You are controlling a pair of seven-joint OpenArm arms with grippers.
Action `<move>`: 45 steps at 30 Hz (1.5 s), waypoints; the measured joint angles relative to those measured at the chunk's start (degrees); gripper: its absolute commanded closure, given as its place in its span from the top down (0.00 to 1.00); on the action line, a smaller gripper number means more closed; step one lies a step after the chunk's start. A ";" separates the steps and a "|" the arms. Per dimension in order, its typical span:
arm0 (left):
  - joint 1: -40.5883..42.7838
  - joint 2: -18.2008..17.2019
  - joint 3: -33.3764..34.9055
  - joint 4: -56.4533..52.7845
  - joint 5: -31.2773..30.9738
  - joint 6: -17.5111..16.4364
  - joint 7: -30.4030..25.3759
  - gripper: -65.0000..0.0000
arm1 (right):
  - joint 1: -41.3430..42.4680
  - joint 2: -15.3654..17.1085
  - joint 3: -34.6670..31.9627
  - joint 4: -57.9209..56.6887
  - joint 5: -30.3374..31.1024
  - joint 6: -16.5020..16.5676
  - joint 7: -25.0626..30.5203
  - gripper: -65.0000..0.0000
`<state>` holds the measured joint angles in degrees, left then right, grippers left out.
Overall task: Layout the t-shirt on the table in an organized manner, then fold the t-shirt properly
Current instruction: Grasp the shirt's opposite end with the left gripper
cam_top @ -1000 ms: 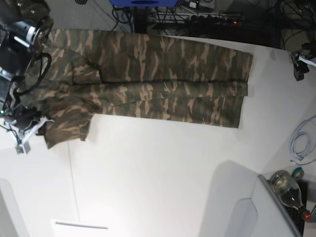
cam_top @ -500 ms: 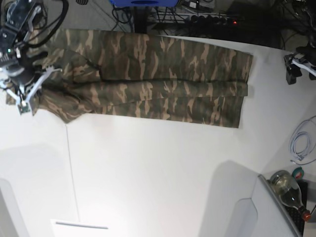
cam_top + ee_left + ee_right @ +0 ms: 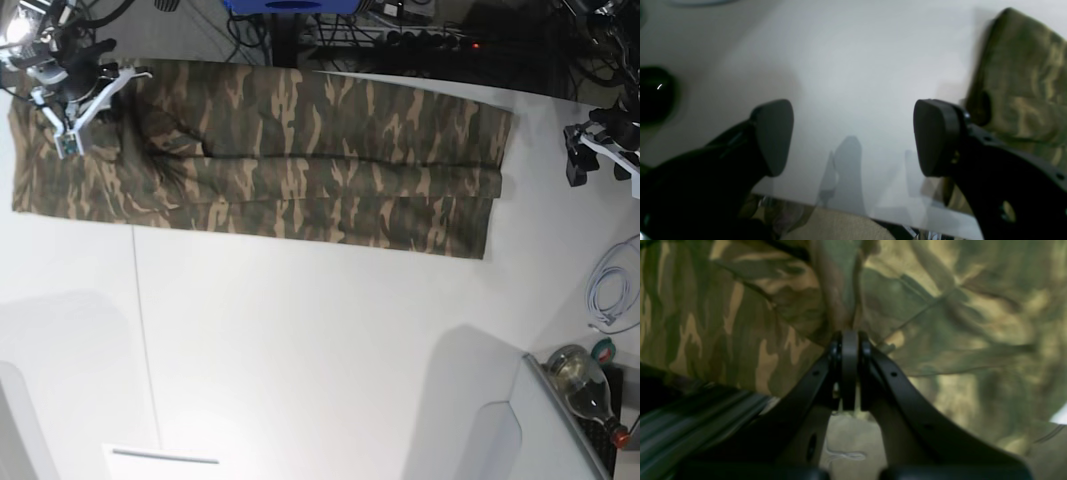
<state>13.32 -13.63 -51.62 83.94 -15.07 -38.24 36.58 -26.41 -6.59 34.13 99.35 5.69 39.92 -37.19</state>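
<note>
T-shirt (image 3: 330, 190) on the desk (image 3: 300, 340), spanning from under the right arm's jaws (image 3: 95, 135) toward the left arm's jaws (image 3: 598, 165). Latter jaws beyond its end. Coiled cable (image 3: 608, 285) and bottle (image 3: 582, 385) on their near side.

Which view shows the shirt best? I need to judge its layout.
The base view: it shows most of the shirt, spread in a long strip. The right wrist view gives only a close patch of folds, the left wrist view one end.
</note>
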 measured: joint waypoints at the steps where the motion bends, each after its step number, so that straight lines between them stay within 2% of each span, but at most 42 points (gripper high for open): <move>1: 0.02 -0.02 0.02 0.00 0.02 0.00 -0.04 0.83 | -0.07 -0.07 0.00 -0.96 0.13 0.00 0.55 0.01; 4: 0.37 -0.35 -0.02 -0.02 0.04 0.00 -0.02 0.83 | -0.63 -0.26 0.48 -1.55 0.17 0.00 1.29 0.10; 8: 0.48 -1.22 -0.31 -0.02 0.04 0.00 0.09 0.83 | -0.61 -1.75 4.63 -1.33 0.26 0.02 1.20 0.30; 11: 0.48 -1.92 -0.46 -0.70 0.00 0.00 -0.15 0.83 | -1.90 -1.79 5.51 0.76 0.52 0.00 1.36 0.36; 14: 0.50 -2.25 -0.46 -2.12 0.15 0.00 -0.09 0.83 | -4.17 -1.88 5.22 5.03 5.11 0.02 1.16 0.35; 17: 0.52 -2.23 -0.42 -2.64 0.04 0.00 -0.09 0.83 | -4.55 -1.81 4.68 9.49 5.27 -0.57 1.68 0.35; 19: 0.48 -2.21 -0.04 -3.02 -0.02 0.00 -0.15 0.83 | -3.93 -1.29 1.49 9.29 4.72 -3.41 4.81 0.35; 20: 0.42 -2.12 -0.02 -3.58 -0.02 -0.02 -0.20 0.83 | -3.19 -1.25 0.04 8.31 5.07 -3.45 6.54 0.33; 22: 0.42 -1.38 0.09 -3.76 0.07 -0.02 -0.07 0.75 | -1.29 -1.33 -2.36 4.26 5.77 -5.29 8.92 0.20; 24: 0.72 -0.48 1.05 -2.89 0.44 -0.98 0.09 0.61 | 1.38 -1.16 -2.64 -1.31 5.05 -7.28 8.63 0.03; 25: 1.07 -0.28 2.23 -2.25 0.48 -1.09 0.09 0.54 | 2.25 -0.28 -2.62 -3.87 5.18 -8.22 8.68 0.00; 28: 1.84 0.11 5.11 -1.81 -0.20 -1.75 -0.48 0.43 | 2.54 1.44 -2.01 -7.98 4.79 -11.82 8.87 0.02; 32: 2.58 -0.26 6.36 -1.81 0.04 -1.18 -0.07 0.43 | 0.22 0.26 -2.16 -5.86 5.05 -11.72 10.60 0.03; 34: 2.64 -0.59 9.01 -1.75 0.02 -1.20 -0.13 0.43 | -0.81 -0.90 -2.49 -3.17 5.42 -7.89 15.21 0.03; 36: 2.58 -0.02 12.13 -0.33 -0.02 -1.44 -0.09 0.43 | -0.92 -1.53 -2.51 -1.05 5.70 -6.51 17.27 0.03; 41: 1.88 1.60 13.51 4.15 -0.61 -2.03 -0.35 0.44 | -1.14 -1.22 -2.21 1.73 5.38 -6.49 17.42 0.03; 42: 1.40 1.60 13.68 4.20 -0.63 -1.90 -0.11 0.46 | -1.14 -1.20 -2.21 2.38 5.27 -6.51 17.51 0.03; 45: -0.74 1.60 13.68 3.43 -4.92 -1.29 0.33 0.67 | -1.03 -1.42 -2.27 2.69 5.51 -6.49 17.64 0.03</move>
<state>12.58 -12.03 -37.93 87.37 -19.99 -39.53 36.91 -27.44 -8.01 31.86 102.04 11.20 33.43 -19.55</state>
